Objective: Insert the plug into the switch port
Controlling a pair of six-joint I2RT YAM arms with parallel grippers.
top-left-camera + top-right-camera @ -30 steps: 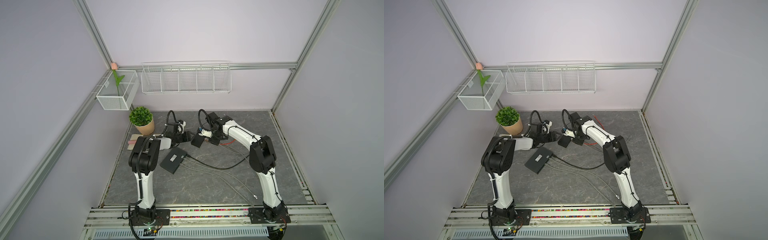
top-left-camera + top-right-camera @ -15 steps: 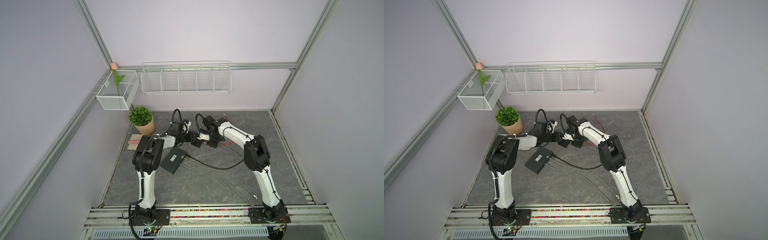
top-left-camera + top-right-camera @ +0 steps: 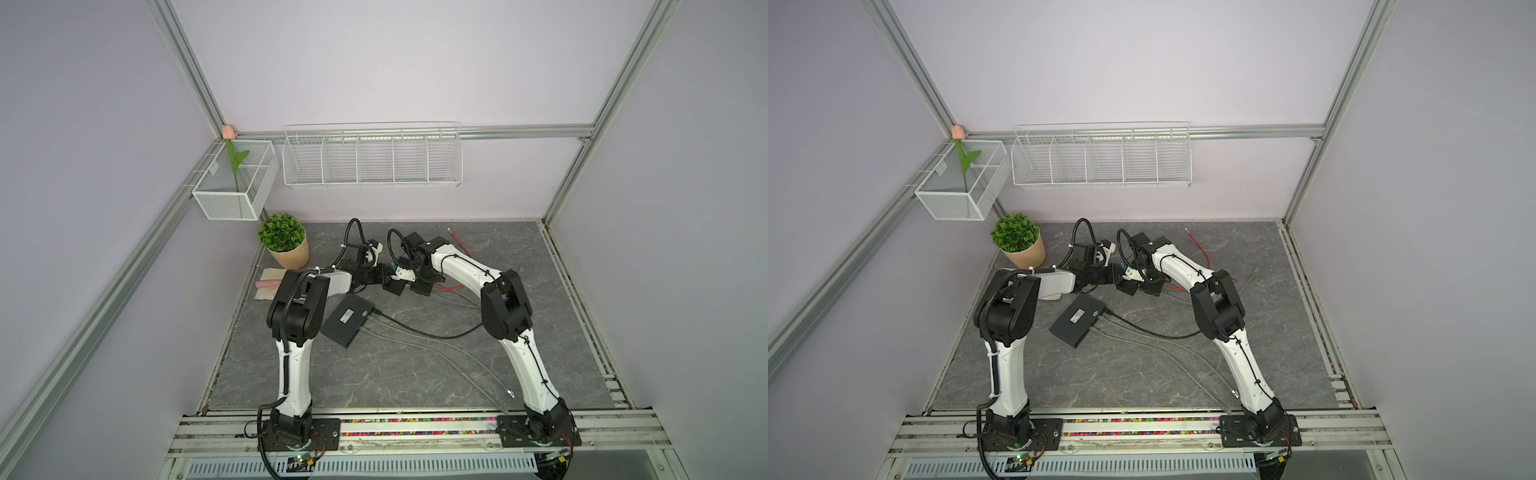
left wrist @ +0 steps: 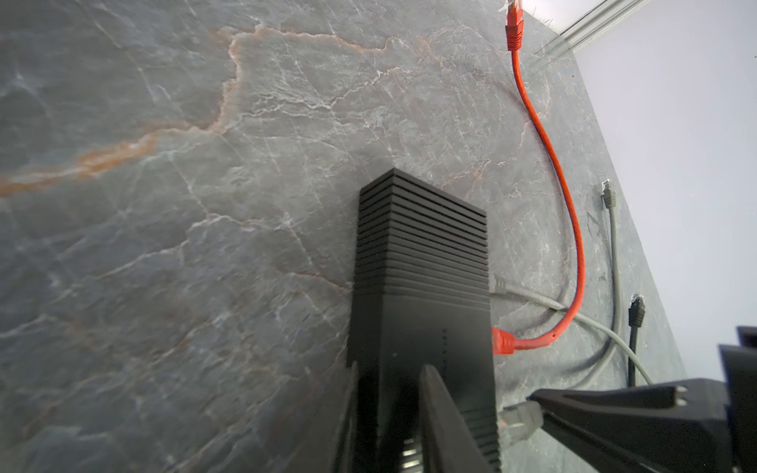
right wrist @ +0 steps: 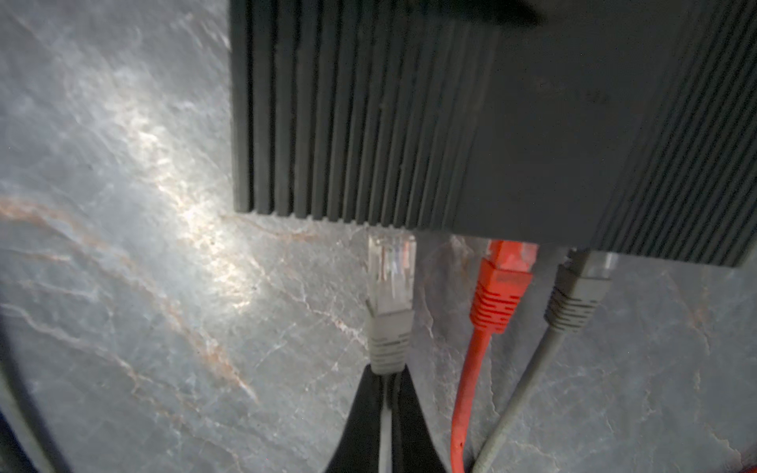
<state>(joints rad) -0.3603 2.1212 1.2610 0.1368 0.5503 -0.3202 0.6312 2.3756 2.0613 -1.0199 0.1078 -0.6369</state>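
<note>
The right pincer [image 5: 387,374] is pinched tight on the rear of the plug [image 5: 391,266], which juts straight out ahead of its tips. The plug's clear tip sits just short of the switch [image 5: 450,102], not yet in a port. A red plug [image 5: 499,286] and a grey plug [image 5: 577,299] sit seated beside it. The left pincer [image 4: 389,368] stands narrow astride the switch's end; whether it grips, I cannot tell. In a top view a black box [image 3: 352,318] lies on the desk [image 3: 415,374] at about 7 o'clock from both pincers.
</note>
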